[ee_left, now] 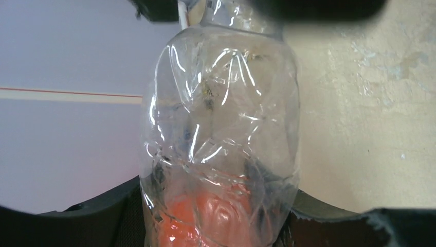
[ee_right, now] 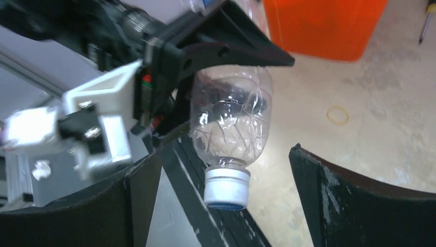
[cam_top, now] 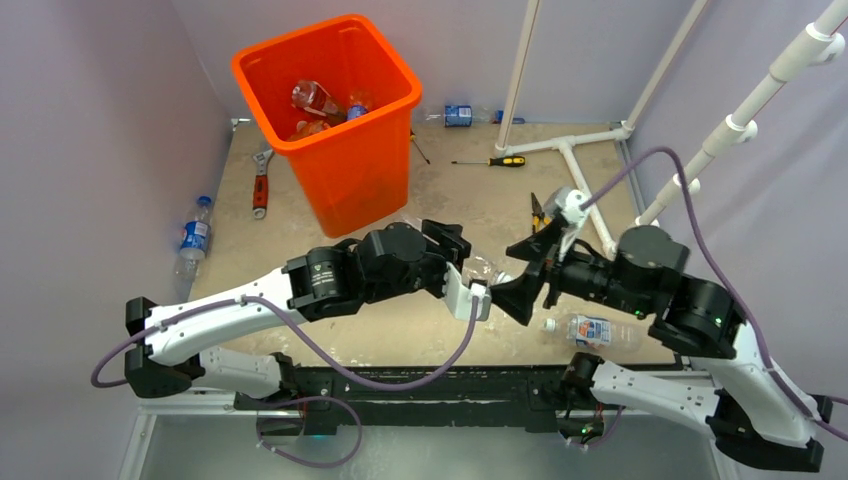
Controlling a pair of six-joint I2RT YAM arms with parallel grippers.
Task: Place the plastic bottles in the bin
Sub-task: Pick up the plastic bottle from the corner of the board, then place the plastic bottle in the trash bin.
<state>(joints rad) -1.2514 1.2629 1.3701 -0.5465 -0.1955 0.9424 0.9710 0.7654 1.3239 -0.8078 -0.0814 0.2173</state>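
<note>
A clear crushed plastic bottle (cam_top: 487, 268) hangs above the table's middle between both arms. My left gripper (cam_top: 476, 274) is shut on its body; in the left wrist view the bottle (ee_left: 221, 134) fills the gap between the dark fingers (ee_left: 103, 218). My right gripper (ee_right: 226, 198) stands open, its fingers (ee_right: 349, 206) well apart on either side of the white cap (ee_right: 226, 188), not touching it. The orange bin (cam_top: 350, 180) stands at the back left with bottles (cam_top: 315, 100) inside. More bottles lie at the left edge (cam_top: 193, 235), under my right arm (cam_top: 592, 331) and at the back (cam_top: 458, 115).
A red-handled wrench (cam_top: 261, 180) lies left of the bin. A screwdriver (cam_top: 495, 160) and pliers (cam_top: 540, 210) lie right of it. A white pipe frame (cam_top: 570, 150) stands at the back right. A rubber band (ee_right: 338, 115) lies on the table.
</note>
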